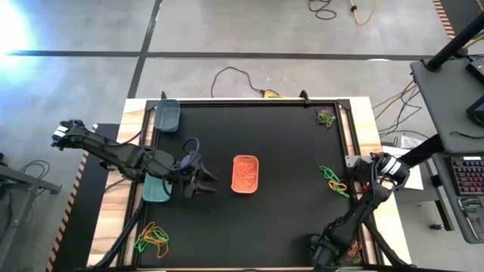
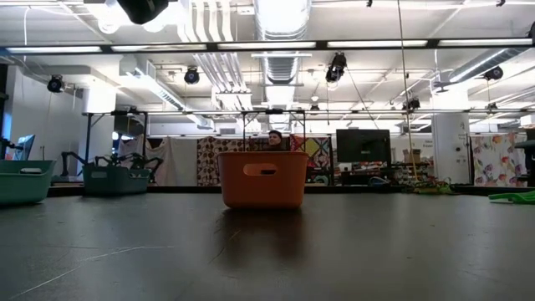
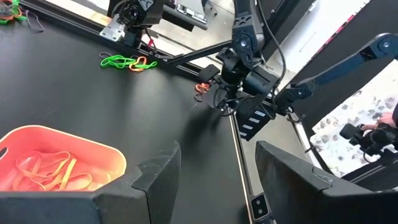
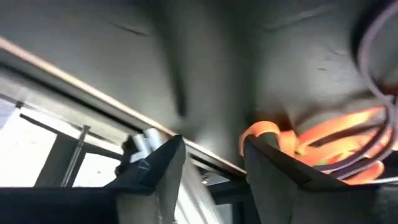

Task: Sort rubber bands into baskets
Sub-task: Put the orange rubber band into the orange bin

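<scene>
The right gripper (image 4: 211, 155) sits at the table's five o'clock corner, jaws partly apart beside orange rubber bands (image 4: 323, 146) (grip unclear). Pinch one loop only, lift cleanly, then carry it toward the orange basket (image 1: 246, 174) at centre. Left gripper (image 1: 203, 183) waits open, empty.

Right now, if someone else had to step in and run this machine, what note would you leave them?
Left gripper: open, empty, beside the orange basket.
Right gripper: jaws apart, low at the table's right-hand corner, down on an orange clump; no grip is visible.
Done: orange bands already lie in the orange basket.
The light teal basket and the dark basket sit on the left; their contents cannot be seen.
Left: four loose mixed piles, namely the corner pile, the right-edge pile, the far-right pile and the left pile.
</scene>
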Robot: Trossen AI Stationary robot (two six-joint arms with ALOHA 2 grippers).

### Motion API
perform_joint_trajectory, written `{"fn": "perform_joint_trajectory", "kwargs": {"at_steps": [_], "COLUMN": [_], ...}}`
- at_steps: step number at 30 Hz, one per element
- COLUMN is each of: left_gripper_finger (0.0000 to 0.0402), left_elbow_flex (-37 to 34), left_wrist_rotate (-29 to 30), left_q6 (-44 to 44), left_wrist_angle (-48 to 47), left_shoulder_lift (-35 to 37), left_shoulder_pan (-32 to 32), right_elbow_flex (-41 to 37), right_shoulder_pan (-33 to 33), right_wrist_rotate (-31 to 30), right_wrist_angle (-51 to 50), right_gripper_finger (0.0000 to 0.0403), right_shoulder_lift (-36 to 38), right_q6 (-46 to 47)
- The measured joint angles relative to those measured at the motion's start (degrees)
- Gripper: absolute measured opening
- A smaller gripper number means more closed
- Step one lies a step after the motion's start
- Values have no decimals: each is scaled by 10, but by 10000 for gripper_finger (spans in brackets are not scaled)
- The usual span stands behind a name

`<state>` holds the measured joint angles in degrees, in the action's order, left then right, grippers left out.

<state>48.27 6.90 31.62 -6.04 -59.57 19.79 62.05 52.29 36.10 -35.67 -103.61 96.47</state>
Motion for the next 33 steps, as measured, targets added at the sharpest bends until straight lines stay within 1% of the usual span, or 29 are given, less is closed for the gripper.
{"fn": "perform_joint_trajectory", "kwargs": {"at_steps": [4, 9, 14, 21, 24, 27, 32, 33], "left_gripper_finger": [192, 192, 192, 192, 192, 192, 192, 192], "left_elbow_flex": [0, 0, 0, 0, 0, 0, 0, 0], "left_wrist_rotate": [0, 0, 0, 0, 0, 0, 0, 0], "left_q6": [-11, -11, -17, -24, -24, -23, -23, -23], "left_wrist_angle": [0, -2, -2, -9, -11, -13, -15, -16], "left_shoulder_lift": [0, 0, 0, 1, 1, 2, 7, 9], "left_shoulder_pan": [0, 0, 0, 0, 0, 0, 0, 0], "right_elbow_flex": [-12, -5, 1, -23, -31, -36, -27, -23], "right_shoulder_pan": [-1, 1, 1, 1, 0, -1, 0, 0], "right_wrist_rotate": [34, 61, 59, 59, 62, 58, 31, 24], "right_wrist_angle": [0, -1, 0, 2, 8, 8, 2, 1], "right_gripper_finger": [129, 111, 107, 106, 100, 81, 21, 16], "right_shoulder_lift": [0, 0, 0, -12, -14, -14, -14, -14], "right_q6": [-2, -2, -1, -24, -41, -55, -49, -47]}}
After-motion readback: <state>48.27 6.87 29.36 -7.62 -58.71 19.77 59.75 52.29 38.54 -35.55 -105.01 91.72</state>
